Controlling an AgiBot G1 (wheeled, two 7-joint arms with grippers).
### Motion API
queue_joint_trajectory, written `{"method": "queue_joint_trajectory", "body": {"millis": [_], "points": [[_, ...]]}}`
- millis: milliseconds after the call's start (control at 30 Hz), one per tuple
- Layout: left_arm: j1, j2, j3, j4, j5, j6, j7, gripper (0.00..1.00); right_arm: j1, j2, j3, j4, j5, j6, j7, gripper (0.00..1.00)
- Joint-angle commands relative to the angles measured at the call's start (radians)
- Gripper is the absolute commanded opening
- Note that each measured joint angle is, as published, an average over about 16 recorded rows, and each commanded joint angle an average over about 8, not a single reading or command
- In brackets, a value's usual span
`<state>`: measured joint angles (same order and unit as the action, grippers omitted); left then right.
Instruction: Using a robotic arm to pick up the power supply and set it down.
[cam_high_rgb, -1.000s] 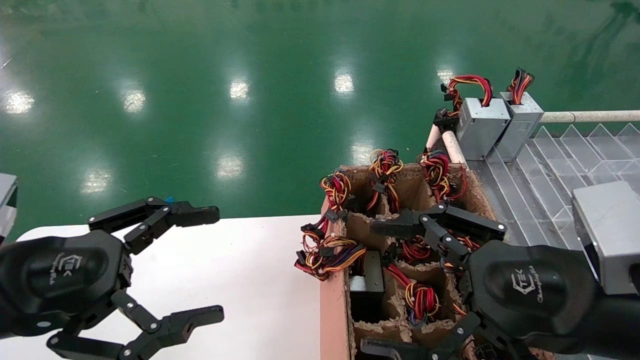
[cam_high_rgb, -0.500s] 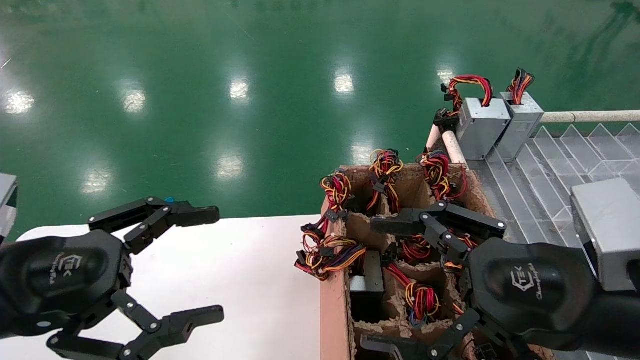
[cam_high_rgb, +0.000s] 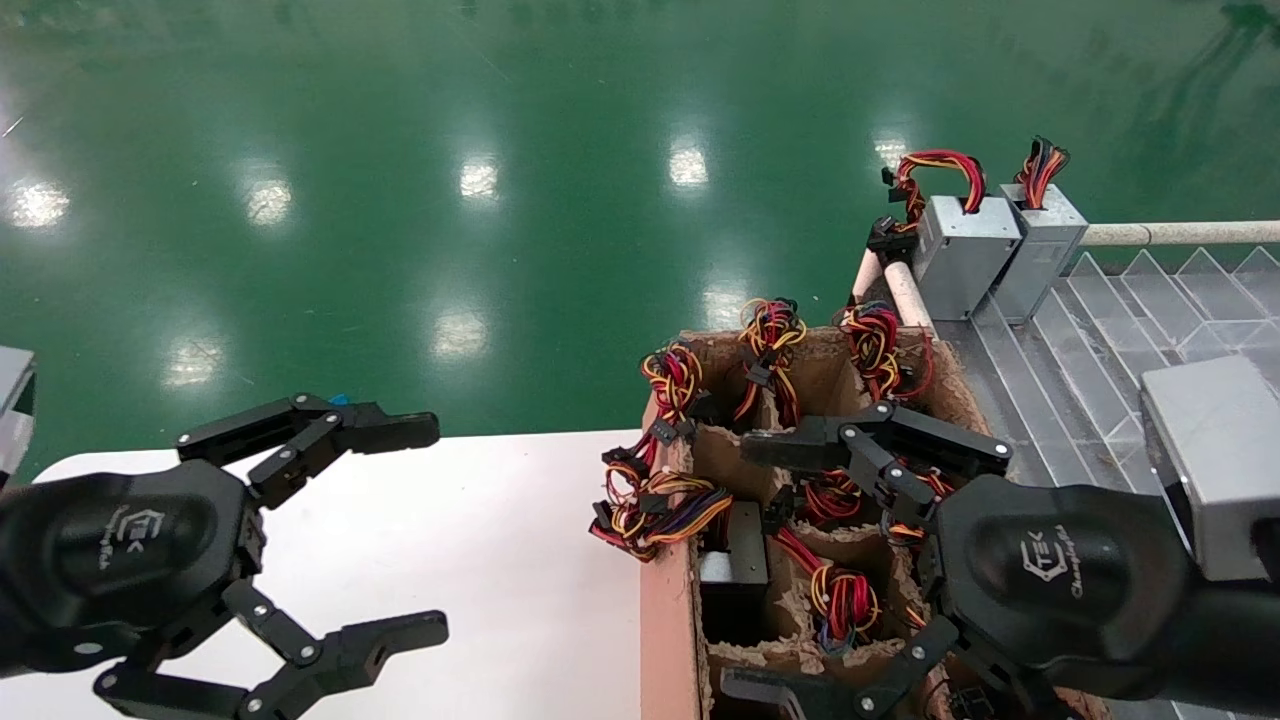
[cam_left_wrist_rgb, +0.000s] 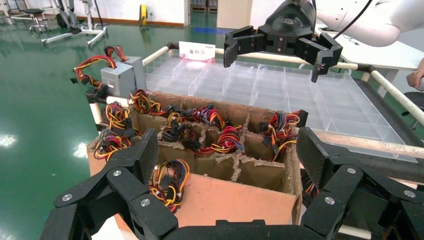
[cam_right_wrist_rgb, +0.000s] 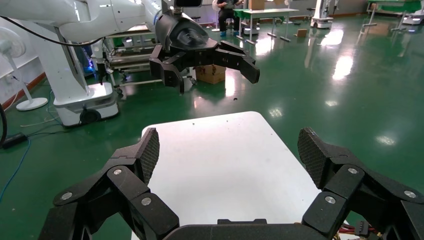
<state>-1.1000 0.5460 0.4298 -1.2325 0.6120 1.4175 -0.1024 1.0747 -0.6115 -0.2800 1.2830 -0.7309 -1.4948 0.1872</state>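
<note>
Where the head view looks down on the bench, the power supply (cam_high_rgb: 1040, 255) is listed as a narrow silver-grey sheet-metal box, upright at the far corner of the clear divided tray (cam_high_rgb: 1100, 330), touching the wider grey box (cam_high_rgb: 962, 255) and well apart from both grippers; a short tuft of red, orange and black wires is carried on top; it is judged rigid, fairly heavy, smooth and liable to slip, best taken across its flat side walls, never by the soft wires; the right gripper (cam_high_rgb: 755, 570) is held over the cardboard box (cam_high_rgb: 665, 620), fingers spread wide, nothing between them; the left gripper (cam_high_rgb: 428, 530) is parked over the white table (cam_high_rgb: 520, 560), fingers likewise apart.

Left wrist view: rough corrugated partitions and coiled wire bundles (cam_left_wrist_rgb: 220, 140) are recorded in the box; the ribbed pads (cam_left_wrist_rgb: 148, 156) of the left gripper (cam_left_wrist_rgb: 229, 160) stand apart; the right gripper (cam_left_wrist_rgb: 275, 50) is shown farther off above the tray (cam_left_wrist_rgb: 280, 85), spread.

Right wrist view: matte white tabletop (cam_right_wrist_rgb: 225, 160) and glossy green floor (cam_right_wrist_rgb: 350, 80) are recorded; the right gripper (cam_right_wrist_rgb: 227, 155) is spread; the power supply is not shown.
</note>
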Motion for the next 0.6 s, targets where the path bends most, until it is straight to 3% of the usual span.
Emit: {"method": "queue_joint_trajectory", "body": {"millis": [33,600], "points": [[0.000,0.000,0.000,0.000,0.000,0.000,0.000,1.00,0.000,0.000,0.000,0.000,0.000,0.000,0.000,1.00],[0.000,0.000,0.000,0.000,0.000,0.000,0.000,1.00,0.001,0.000,0.000,-0.001,0.000,0.001,0.000,1.00]]}}
